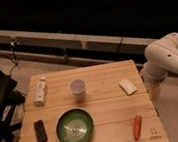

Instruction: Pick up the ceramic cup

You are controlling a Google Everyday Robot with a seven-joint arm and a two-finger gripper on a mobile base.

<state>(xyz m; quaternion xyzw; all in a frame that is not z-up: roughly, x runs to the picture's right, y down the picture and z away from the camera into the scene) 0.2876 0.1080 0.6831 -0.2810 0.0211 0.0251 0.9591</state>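
Hanging beside the right edge of the tabletop [108, 109], the claw [154, 93] stands wide, holding nothing; the ceramic cup [78, 87] sits upright near the far edge's middle.

I count on table [108, 108], one of each kind: ceramic cup [78, 87] one, white bottle [40, 91] one, green bowl [75, 128] one, black flat block [40, 131] one, white flat piece [128, 86] one, orange long item [137, 127] one. Six things in total. Table one, wooden. I see one arm [168, 55] and one gripper [154, 91], hanging just beside right table edge.
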